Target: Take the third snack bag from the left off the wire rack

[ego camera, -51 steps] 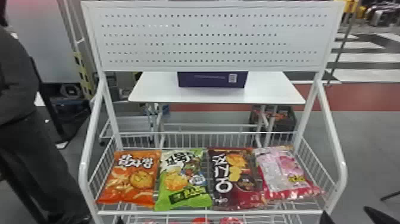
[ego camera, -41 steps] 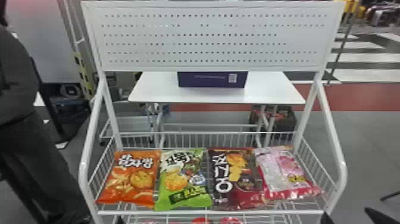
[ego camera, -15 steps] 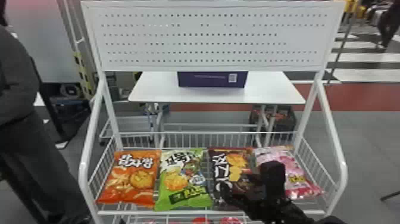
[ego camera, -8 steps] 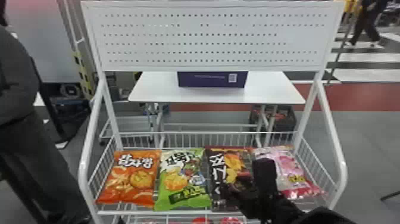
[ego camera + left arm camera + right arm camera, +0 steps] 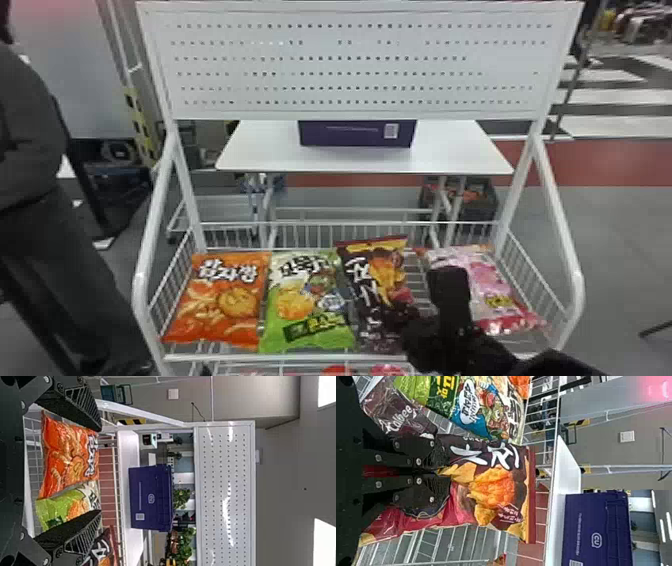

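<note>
The third snack bag from the left, a dark bag with a red bottom (image 5: 372, 280), has its near end down on the white wire rack (image 5: 575, 285) and leans left against the green bag. My right gripper (image 5: 405, 320) is at the middle of the bag's face and is shut on it. In the right wrist view the fingers (image 5: 415, 451) pinch the dark bag (image 5: 494, 490) at the right gripper (image 5: 435, 469). My left gripper (image 5: 97, 469) stands open in front of the rack, facing the orange bag (image 5: 67, 451) and the green bag (image 5: 63, 506).
On the rack, an orange bag (image 5: 220, 300) and a green bag (image 5: 305, 302) lie left of the dark one, a pink bag (image 5: 485, 295) right of it. A white pegboard (image 5: 350, 60) tops the rack. Behind stands a white table with a blue box (image 5: 357, 132). A person (image 5: 40, 200) stands at the left.
My right arm came up from the bottom right and closed on the dark bag. The bag's near end has stayed down and its top has shifted up and left.
</note>
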{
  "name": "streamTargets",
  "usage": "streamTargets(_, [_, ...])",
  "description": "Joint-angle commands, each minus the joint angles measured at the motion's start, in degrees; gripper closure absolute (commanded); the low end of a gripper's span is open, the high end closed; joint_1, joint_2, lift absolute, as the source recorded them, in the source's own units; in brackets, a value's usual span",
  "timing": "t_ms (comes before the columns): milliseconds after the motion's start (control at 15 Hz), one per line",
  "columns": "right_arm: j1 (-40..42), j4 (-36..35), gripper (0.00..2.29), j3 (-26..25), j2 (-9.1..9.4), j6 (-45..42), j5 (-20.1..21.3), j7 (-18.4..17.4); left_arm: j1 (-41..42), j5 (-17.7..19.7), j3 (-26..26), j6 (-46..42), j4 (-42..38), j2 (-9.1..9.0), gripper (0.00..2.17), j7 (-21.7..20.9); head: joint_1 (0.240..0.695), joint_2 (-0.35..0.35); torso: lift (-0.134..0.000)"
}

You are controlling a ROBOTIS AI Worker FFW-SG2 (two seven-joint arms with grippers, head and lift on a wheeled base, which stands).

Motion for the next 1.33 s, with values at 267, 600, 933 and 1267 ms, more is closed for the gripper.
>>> streamTargets(267, [12.9, -17.0, 2.01, -9.7, -4.77, -4.5, -2.2, -1.7, 0.1, -0.2, -0.4, -0.4, -0.3, -0.19, 0.17, 0.0, 0.499, 0.000, 0.000])
streamTargets(600, [31.3, -29.2, 2.01, -22.1, -6.61, -15.6, -7.4, 1.4, -0.2, -0.2, -0.5, -0.2, -0.3, -0.27, 0.17, 0.2, 0.499, 0.000, 0.000])
streamTargets(933, [45.1, -30.4, 2.01, -24.9, -5.91, -34.4, -8.5, 4.2, -0.5, -0.2, -0.6, -0.2, -0.4, -0.27, 0.17, 0.2, 0.499, 0.000, 0.000])
streamTargets(1267, [53.3, -31.1, 2.01, -28.0, -4.94, -43.9, -8.7, 4.5, -0.8, -0.1, -0.7, 0.4, -0.3, -0.01, 0.17, 0.1, 0.499, 0.000, 0.000])
